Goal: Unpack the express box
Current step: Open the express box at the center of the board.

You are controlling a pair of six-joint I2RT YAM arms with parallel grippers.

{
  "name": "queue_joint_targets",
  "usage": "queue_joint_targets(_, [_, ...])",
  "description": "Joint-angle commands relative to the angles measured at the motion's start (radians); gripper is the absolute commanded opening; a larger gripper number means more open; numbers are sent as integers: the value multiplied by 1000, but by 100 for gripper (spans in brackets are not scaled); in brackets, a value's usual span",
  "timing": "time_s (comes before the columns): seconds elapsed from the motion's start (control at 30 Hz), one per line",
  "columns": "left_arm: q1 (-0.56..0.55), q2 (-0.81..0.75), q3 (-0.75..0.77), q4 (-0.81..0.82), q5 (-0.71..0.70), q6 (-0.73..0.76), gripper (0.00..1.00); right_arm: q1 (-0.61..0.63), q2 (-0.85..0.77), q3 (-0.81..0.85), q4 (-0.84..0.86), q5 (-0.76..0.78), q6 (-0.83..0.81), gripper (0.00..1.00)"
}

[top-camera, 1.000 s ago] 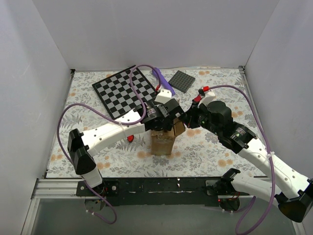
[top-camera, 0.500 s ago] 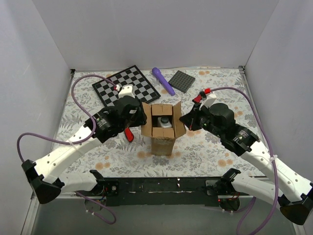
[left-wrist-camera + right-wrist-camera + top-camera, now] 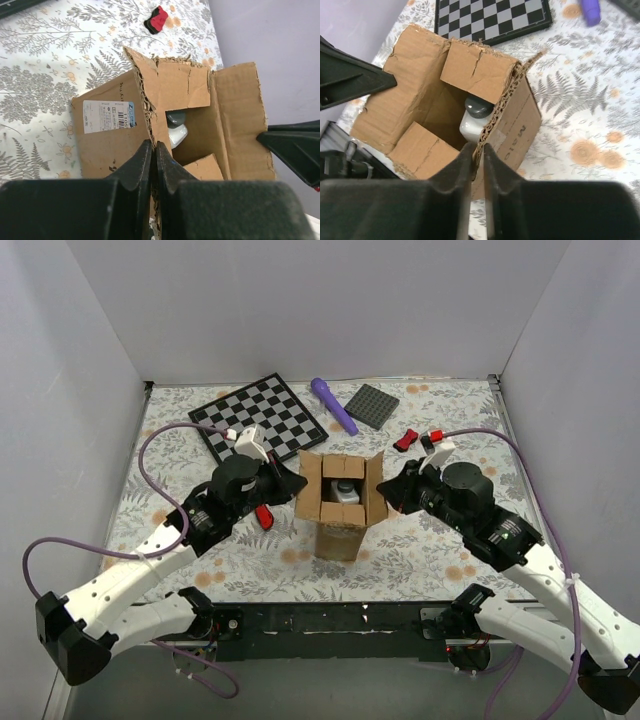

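Observation:
The express box (image 3: 338,530), a small brown carton, stands upright mid-table with its four top flaps spread open. A white bottle with a grey cap (image 3: 344,492) sits inside it. My left gripper (image 3: 298,480) is shut on the left flap's torn edge; in the left wrist view the fingers (image 3: 152,145) pinch the cardboard above the box's labelled side (image 3: 100,150), with the bottle (image 3: 176,131) beyond. My right gripper (image 3: 386,487) is shut on the right flap; in the right wrist view it (image 3: 479,147) clamps that corrugated edge over the box (image 3: 520,130) and bottle (image 3: 474,120).
Behind the box lie a chessboard (image 3: 258,418), a purple stick (image 3: 333,405) and a dark grey square plate (image 3: 374,405). A small red piece (image 3: 264,516) lies left of the box and another (image 3: 405,439) at the back right. White walls enclose the table.
My left arm swung off the top of the box to its left side, and its gripper closed on the left flap. The box and right gripper shifted slightly right.

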Motion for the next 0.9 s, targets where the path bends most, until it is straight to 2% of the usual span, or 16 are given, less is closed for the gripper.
queue_joint_targets(0.0, [0,-49,-102,87,72,-30,0,1,-48,30,21,4,-56,34])
queue_joint_targets(0.07, [0,-52,-85,84,44,-22,0,1,-54,50,16,13,-57,53])
queue_joint_targets(0.17, [0,-17,-28,44,32,-2,0,0,-62,88,21,21,-57,63])
queue_joint_targets(0.33, [0,13,15,21,30,15,0,1,-60,145,107,-65,-70,65])
queue_joint_targets(0.43, [0,27,35,10,13,24,0,1,-17,173,154,-166,-85,59])
queue_joint_targets(0.6, [0,43,44,6,3,35,0,6,145,326,67,-301,-94,34])
queue_joint_targets(0.73, [0,45,29,12,0,32,0,42,251,354,66,-303,-108,22])
queue_joint_targets(0.87, [0,28,4,13,-10,33,0,44,326,380,0,-289,-137,18])
